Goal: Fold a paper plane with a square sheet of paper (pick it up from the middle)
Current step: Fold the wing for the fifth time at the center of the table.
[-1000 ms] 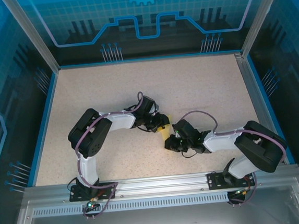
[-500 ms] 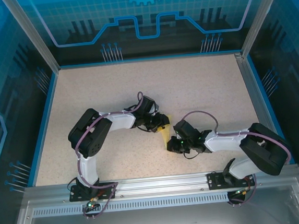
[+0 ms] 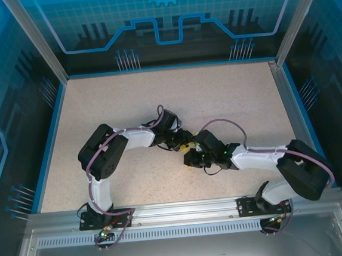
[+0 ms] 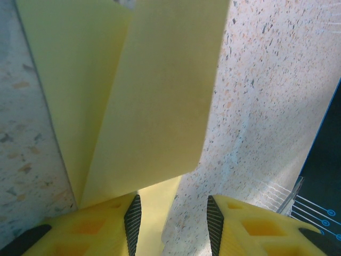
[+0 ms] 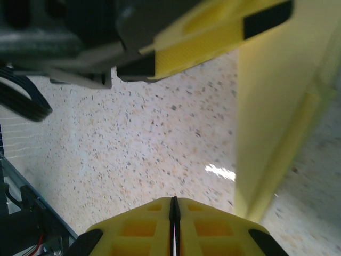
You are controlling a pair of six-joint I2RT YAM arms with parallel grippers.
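The table is beige, flecked with fine dark and orange-brown specks, and edged in bright blue along its 9 and 12 o'clock sides. At 12 o'clock the back wall is deep blue with a cyan grid, paler line-work and a cog motif. At 6 o'clock lies a silver-grey rail. The left arm and right arm are black with white links and mauve cables. The paper is plain pale yellow, unmarked, shaded duller on its 9 o'clock panel. The left gripper and right gripper are a stronger yellow. The left gripper's pads are black and finely ribbed.
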